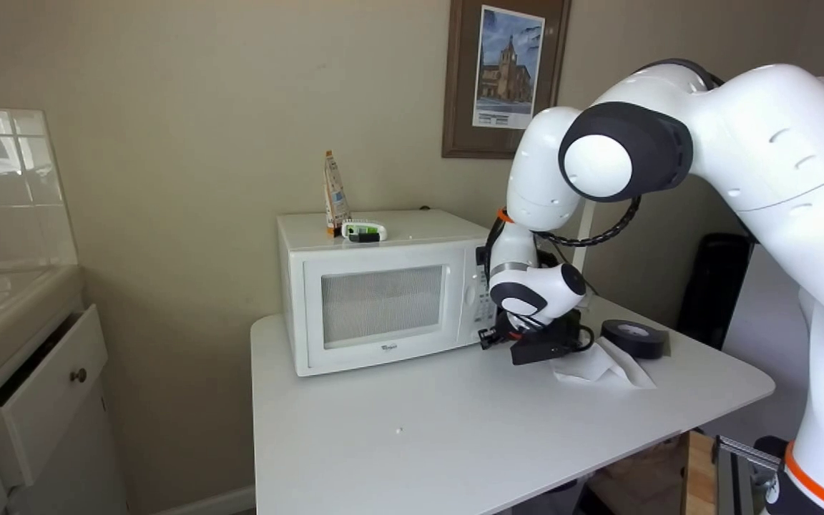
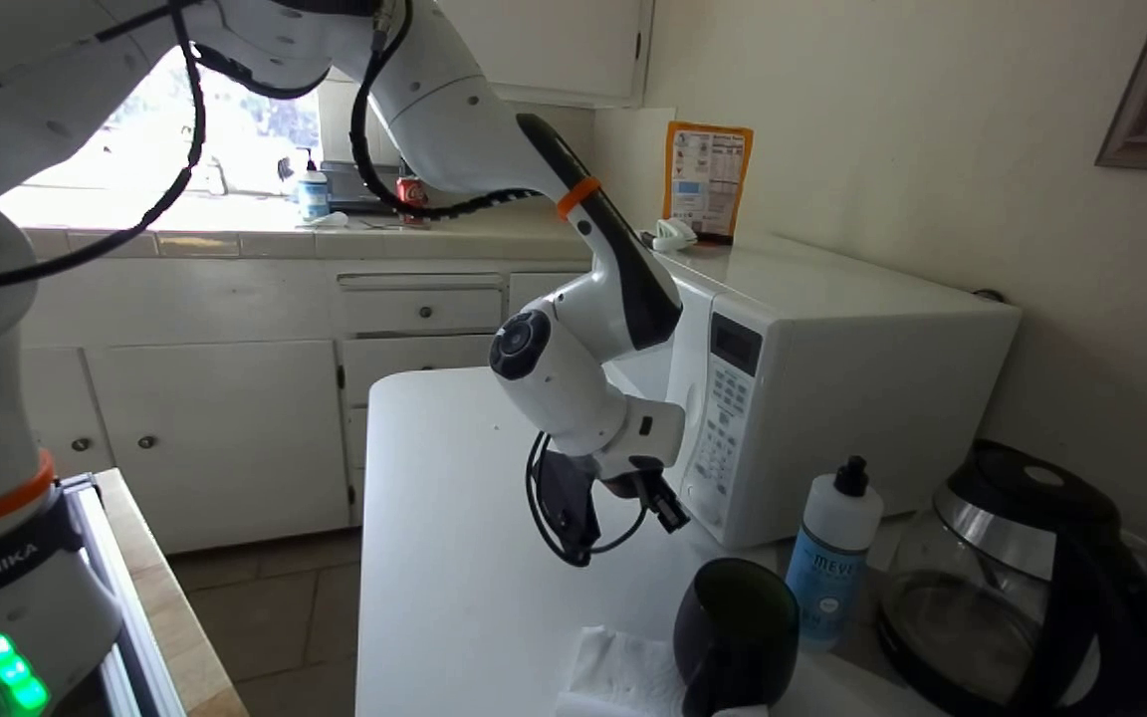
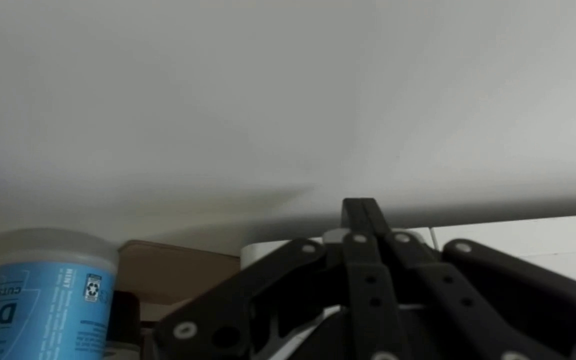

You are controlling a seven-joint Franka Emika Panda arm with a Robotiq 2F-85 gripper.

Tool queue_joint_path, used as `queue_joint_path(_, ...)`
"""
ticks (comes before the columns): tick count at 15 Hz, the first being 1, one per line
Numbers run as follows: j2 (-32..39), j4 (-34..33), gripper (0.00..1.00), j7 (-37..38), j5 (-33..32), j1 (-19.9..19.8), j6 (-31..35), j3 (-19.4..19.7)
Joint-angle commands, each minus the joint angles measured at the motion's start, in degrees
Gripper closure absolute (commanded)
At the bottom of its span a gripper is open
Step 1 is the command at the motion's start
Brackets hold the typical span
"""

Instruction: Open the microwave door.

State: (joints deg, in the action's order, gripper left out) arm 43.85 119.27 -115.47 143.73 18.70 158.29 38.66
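The white microwave (image 1: 466, 229) stands on the table; it also shows in an exterior view (image 2: 882, 408). Its door (image 1: 311, 307) with the pale window looks shut in that exterior view. My gripper (image 1: 486, 337) is low in front of the microwave's right end, by the foot of the control panel. It also shows in an exterior view (image 2: 673, 516), pointing down toward the panel's lower corner. In the wrist view, which is upside down, the fingertips (image 3: 363, 202) are together with nothing between them. The microwave's lower front (image 3: 518, 242) lies behind them. Whether they touch it I cannot tell.
A dark mug (image 2: 738, 637) on paper towel (image 2: 623, 662), a blue-labelled bottle (image 2: 827, 578) and a glass kettle (image 2: 972, 607) stand beside the microwave. An orange-edged bag (image 1: 335, 197) and a small white-green item (image 1: 364, 230) sit on top of it.
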Motion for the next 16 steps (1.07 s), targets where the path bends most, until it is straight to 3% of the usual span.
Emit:
queue_joint_path(1, 3.07, -1.27, 1.00, 4.25, 0.00, 4.31, -0.75, 4.40)
queue_joint_path(7, 6.28, -2.24, 1.00, 7.63, 0.00, 7.16, -0.92, 6.38)
queue_joint_path(16, 9.15, -0.88, 1.00, 14.51, -0.01, 13.84, -3.87, 13.63)
